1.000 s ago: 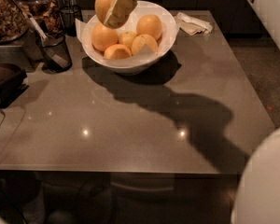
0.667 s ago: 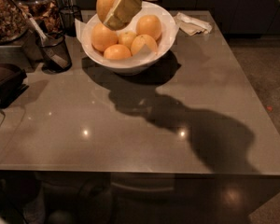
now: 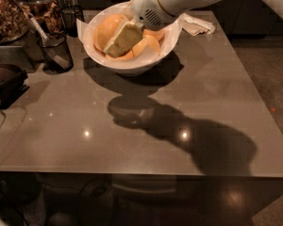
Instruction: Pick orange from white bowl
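The pincer (image 3: pixel 117 36) is clamped on the orange (image 3: pixel 105 28), one pale finger lying across the fruit's front and the other hidden behind it. The orange shows over the left half of the bowl (image 3: pixel 132 68). A separate round shadow on the counter (image 3: pixel 217 107) suggests it hangs above the rim, though from this angle I cannot be sure it is free of the paper lining. The pick looks nearly done, and what remains is to carry the fruit straight up and clear. The grip should stay firm, since a smooth round fruit can roll out of two flat fingers. The lift should be vertical, so it neither nudges the other oranges (image 3: pixel 150 42) nor drags the paper. Any sideways swing should stay away from the mesh cup (image 3: pixel 55 51) just left of the bowl.
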`<move>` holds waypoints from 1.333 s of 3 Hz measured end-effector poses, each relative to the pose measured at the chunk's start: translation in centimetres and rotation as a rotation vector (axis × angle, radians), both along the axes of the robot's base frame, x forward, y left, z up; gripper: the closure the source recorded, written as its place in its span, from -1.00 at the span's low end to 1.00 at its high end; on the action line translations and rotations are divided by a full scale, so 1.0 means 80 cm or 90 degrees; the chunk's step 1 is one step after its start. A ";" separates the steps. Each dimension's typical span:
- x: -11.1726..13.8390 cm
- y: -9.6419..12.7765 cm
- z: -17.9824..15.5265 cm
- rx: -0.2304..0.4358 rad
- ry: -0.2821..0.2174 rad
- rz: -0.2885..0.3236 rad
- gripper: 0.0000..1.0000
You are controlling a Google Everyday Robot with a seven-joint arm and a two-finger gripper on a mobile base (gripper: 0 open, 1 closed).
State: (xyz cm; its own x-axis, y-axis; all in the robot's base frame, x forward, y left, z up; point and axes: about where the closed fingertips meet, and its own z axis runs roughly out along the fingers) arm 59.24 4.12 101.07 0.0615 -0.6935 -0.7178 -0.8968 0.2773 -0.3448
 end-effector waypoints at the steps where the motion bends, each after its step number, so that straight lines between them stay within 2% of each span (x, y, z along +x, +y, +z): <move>1: -0.023 0.006 0.023 0.016 -0.023 -0.020 1.00; 2: -0.067 0.014 0.018 0.042 -0.033 -0.060 1.00; 3: -0.090 0.011 0.000 0.069 -0.037 -0.097 1.00; 4: -0.092 0.010 -0.008 0.072 -0.036 -0.105 1.00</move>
